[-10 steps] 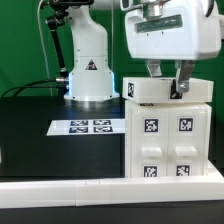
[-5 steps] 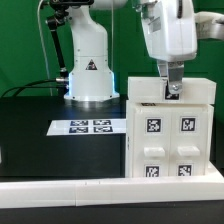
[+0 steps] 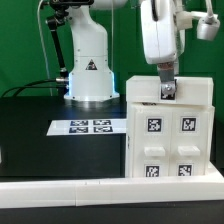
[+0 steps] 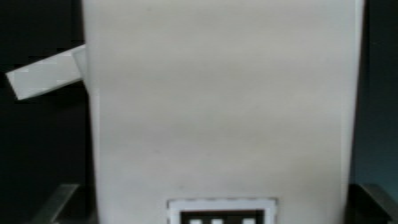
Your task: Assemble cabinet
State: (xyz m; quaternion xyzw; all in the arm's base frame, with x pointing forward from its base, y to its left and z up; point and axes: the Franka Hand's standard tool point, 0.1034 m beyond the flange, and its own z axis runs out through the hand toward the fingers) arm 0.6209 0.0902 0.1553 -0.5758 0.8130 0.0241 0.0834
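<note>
Cabinet (image 3: 168,128) stands upright on black table (image 3: 45,135), at exterior view's right, tagged front w/ four square tags facing cam. Tool (image 3: 167,88) hangs straight down over cabinet's top edge, fingers (image 3: 168,90) at the top panel; can't tell how far open, most likely gripping the panel. Marker board (image 3: 92,127) lies flat beside cabinet. Wrist view: white cabinet face (image 4: 217,110) fills frame.

Even, bright light fills the exterior view with soft shadows on the black table (image 3: 40,140), while the wrist view is blurred, washed-out white with dark edges.
</note>
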